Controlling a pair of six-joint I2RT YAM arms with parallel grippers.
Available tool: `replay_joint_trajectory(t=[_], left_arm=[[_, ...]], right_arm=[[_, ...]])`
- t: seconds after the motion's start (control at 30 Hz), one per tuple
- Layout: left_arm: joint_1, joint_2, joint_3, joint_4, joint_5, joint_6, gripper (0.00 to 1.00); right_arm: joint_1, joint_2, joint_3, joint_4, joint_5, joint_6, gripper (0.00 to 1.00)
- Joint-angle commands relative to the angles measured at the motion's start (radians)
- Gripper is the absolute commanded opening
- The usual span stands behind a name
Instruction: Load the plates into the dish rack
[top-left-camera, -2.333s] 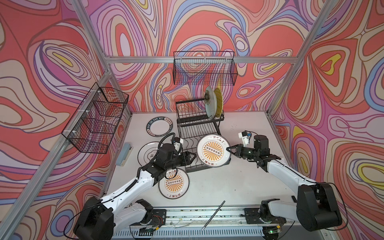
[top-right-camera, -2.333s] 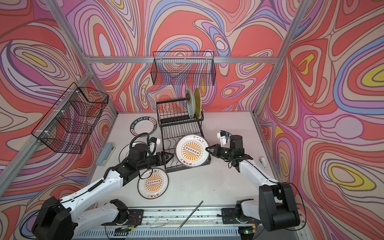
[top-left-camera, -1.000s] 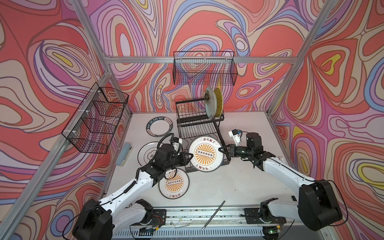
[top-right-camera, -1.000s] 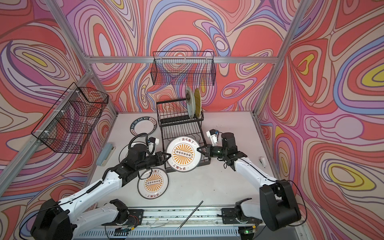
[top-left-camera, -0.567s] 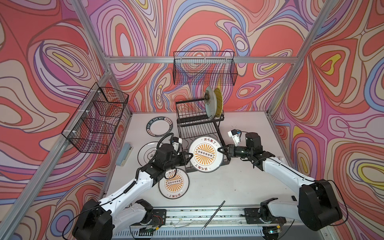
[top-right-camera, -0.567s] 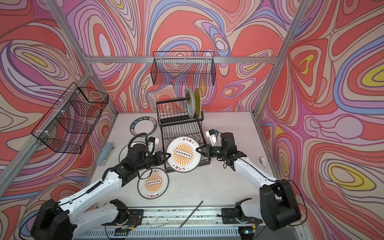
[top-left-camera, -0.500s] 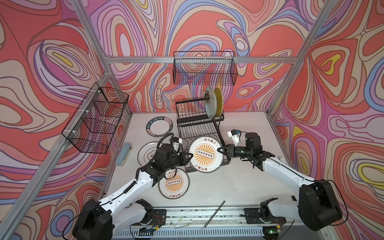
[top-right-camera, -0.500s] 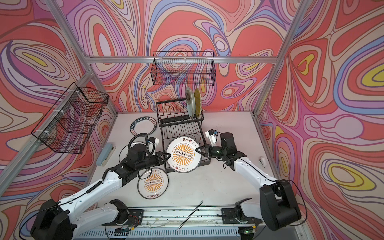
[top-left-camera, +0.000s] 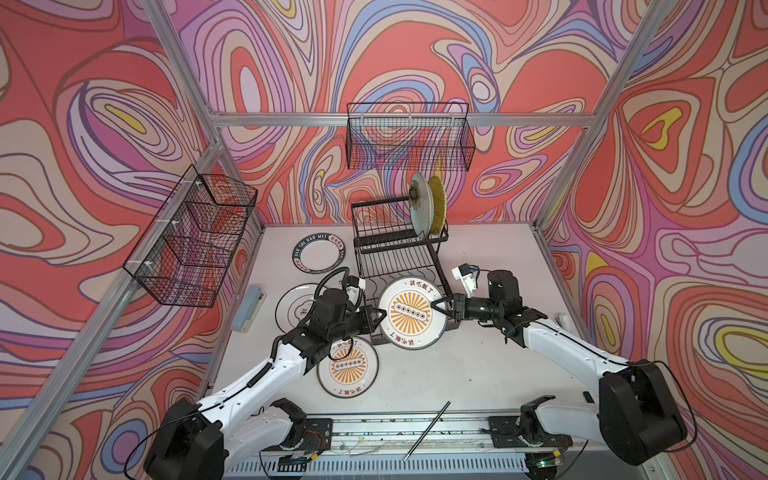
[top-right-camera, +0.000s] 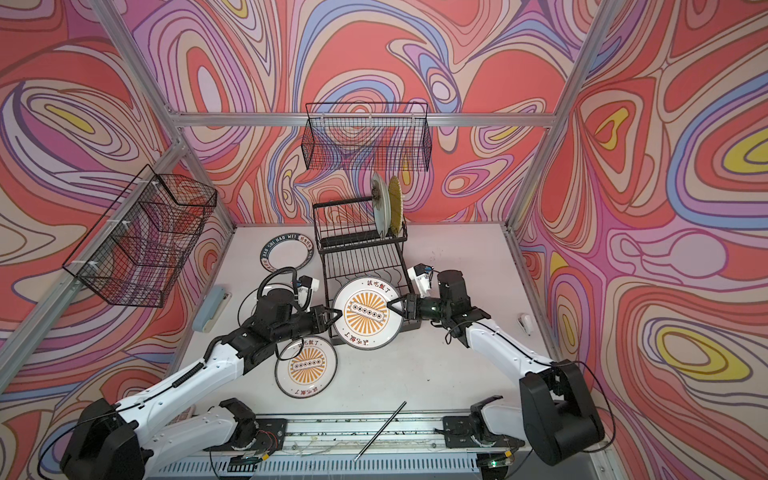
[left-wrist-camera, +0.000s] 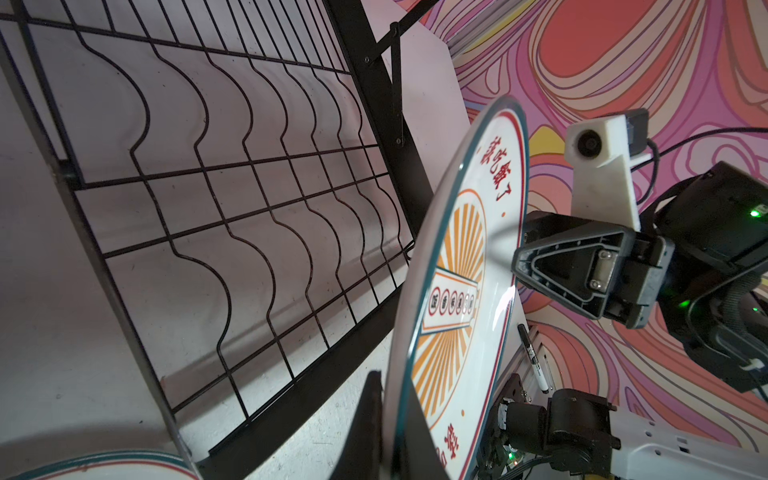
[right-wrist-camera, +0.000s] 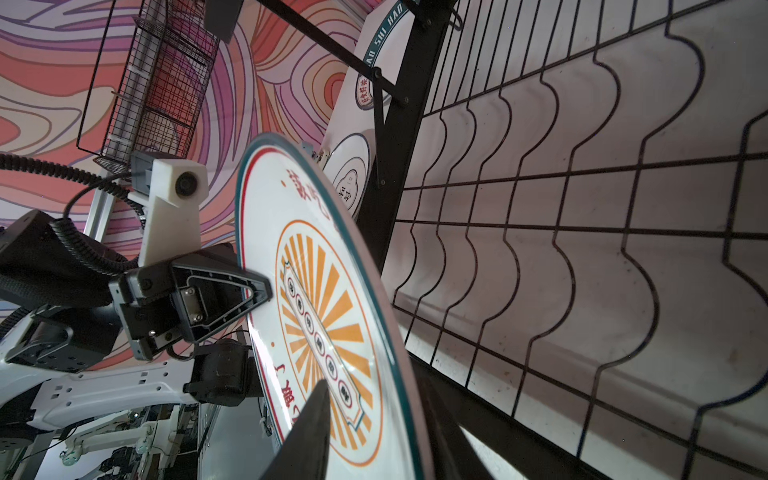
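- Sunburst plate (top-left-camera: 411, 312) stands tilted on edge, face toward the top views. It sits over the front of the rack's (top-left-camera: 399, 262) lower tray, between both arms. Whether its bottom edge rests on the wires, I cannot tell.
- Left end effector (top-left-camera: 379, 311) is clenched on the plate's left rim. An edge pinch suits the job: it leaves the face and the lower rim free to enter a slot.
- Right end effector (top-left-camera: 436, 306) straddles the opposite rim with jaws parted. In the right wrist view one finger (right-wrist-camera: 307, 428) stands off the plate's face, so it looks released and the left side likely bears the weight.
- Judged step: a hand-over at the rack's front, right to left.
- Green plate (top-left-camera: 419, 208) and yellow plate (top-left-camera: 436, 203) stand upright side by side at the right end of the upper tier. The slots to their left are free, a likely target.
- Flat on the counter (top-left-camera: 478, 365) and not yet loaded:
  - a twin plate (top-left-camera: 348, 365) just in front of the left arm;
  - a ringed plate (top-left-camera: 291, 305) partly under that arm;
  - a lettered plate (top-left-camera: 318, 254) left of the rack.
- Risk: a single rim pinch may let the plate swing or slip.
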Motion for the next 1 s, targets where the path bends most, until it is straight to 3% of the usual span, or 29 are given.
replay_joint_trajectory(t=[0.0,0.37,0.7,0.83,0.97], left_arm=[[-0.005,-0.026,-0.004,0.039,0.011,0.001,0.00],[-0.005,-0.034,-0.010,0.035,0.005,0.000,0.00],[-0.004,-0.038,-0.016,0.032,0.000,0.001,0.00],[-0.004,-0.039,-0.013,0.017,-0.007,0.002,0.00],[-0.005,-0.044,-0.014,0.001,-0.014,0.004,0.14]], right_arm=[[0.020,-0.009,-0.021,0.038,0.001,0.006,0.35],[0.064,0.036,-0.008,0.069,0.011,0.012,0.28],[0.073,0.057,0.000,0.099,0.009,0.031,0.04],[0.073,0.072,-0.017,0.189,-0.016,0.083,0.00],[0.073,0.082,-0.011,0.189,0.017,0.094,0.00]])
